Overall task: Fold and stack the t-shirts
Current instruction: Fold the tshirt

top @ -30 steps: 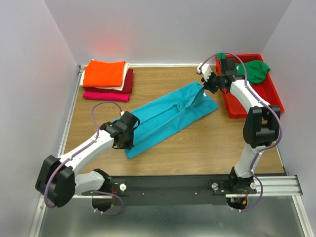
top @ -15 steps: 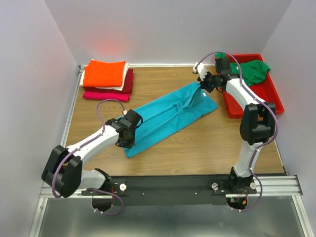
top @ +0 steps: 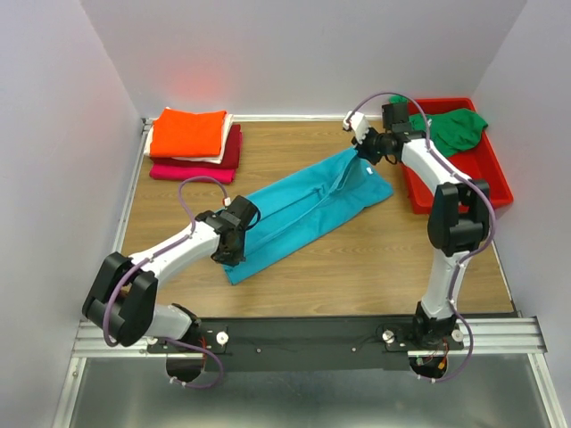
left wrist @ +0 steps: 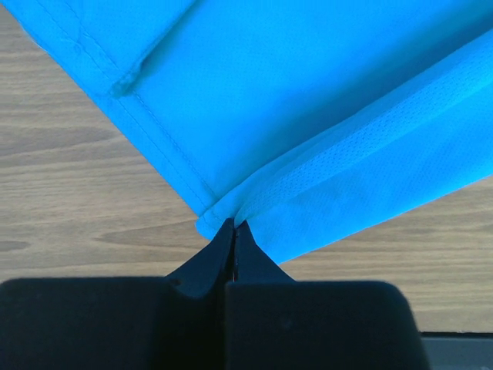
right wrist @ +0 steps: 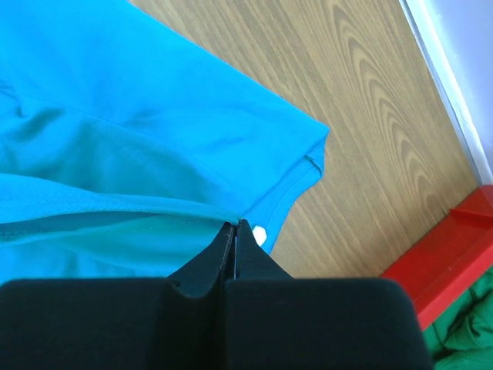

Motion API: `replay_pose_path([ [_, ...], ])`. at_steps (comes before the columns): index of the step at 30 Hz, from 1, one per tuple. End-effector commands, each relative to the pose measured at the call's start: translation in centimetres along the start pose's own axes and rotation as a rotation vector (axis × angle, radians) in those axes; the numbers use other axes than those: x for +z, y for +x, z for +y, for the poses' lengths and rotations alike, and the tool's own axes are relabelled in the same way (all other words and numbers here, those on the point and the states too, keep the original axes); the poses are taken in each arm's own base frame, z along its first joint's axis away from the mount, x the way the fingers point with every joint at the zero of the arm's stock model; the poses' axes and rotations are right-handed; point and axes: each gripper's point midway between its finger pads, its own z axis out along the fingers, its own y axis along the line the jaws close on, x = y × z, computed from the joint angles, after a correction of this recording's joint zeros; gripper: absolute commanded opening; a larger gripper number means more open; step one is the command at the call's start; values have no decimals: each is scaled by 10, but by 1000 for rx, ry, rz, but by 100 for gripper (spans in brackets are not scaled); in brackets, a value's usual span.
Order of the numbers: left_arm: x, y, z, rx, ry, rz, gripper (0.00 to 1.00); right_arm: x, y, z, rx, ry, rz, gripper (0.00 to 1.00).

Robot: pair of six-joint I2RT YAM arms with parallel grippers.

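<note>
The left gripper (left wrist: 233, 231) is pinched shut on the teal t-shirt (top: 308, 209) at its hem corner, and the right gripper (right wrist: 236, 230) is pinched shut beside the neck label. The shirt lies on the table (top: 375, 259), from 8 to 2 o'clock. I think both should move together, with the cloth taut.

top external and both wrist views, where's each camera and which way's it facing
Top external: above and behind the bases, looking down on the table; left arm and right arm show.
Left wrist: looks down past the left gripper, shut on a teal t-shirt corner.
Right wrist: looks down past the right gripper, shut on that shirt's neck edge; red bin beside.
All three share the teal t-shirt.
</note>
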Motion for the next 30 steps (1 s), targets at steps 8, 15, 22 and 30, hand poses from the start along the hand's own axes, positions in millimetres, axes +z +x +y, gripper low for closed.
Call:
replay_pose_path([
  [8, -17, -30, 11, -56, -79, -114, 50, 79, -45, 0, 108, 89, 15, 38],
  [15, -100, -89, 21, -152, -46, -432, 56, 74, -69, -29, 282, 254, -27, 65],
  [22, -211, -147, 14, -88, 157, -916, 78, -12, -117, 108, 6, -363, -295, 68],
  [30, -304, -164, 32, -79, 206, -1289, 85, -10, -109, 332, -513, -689, -178, 78],
])
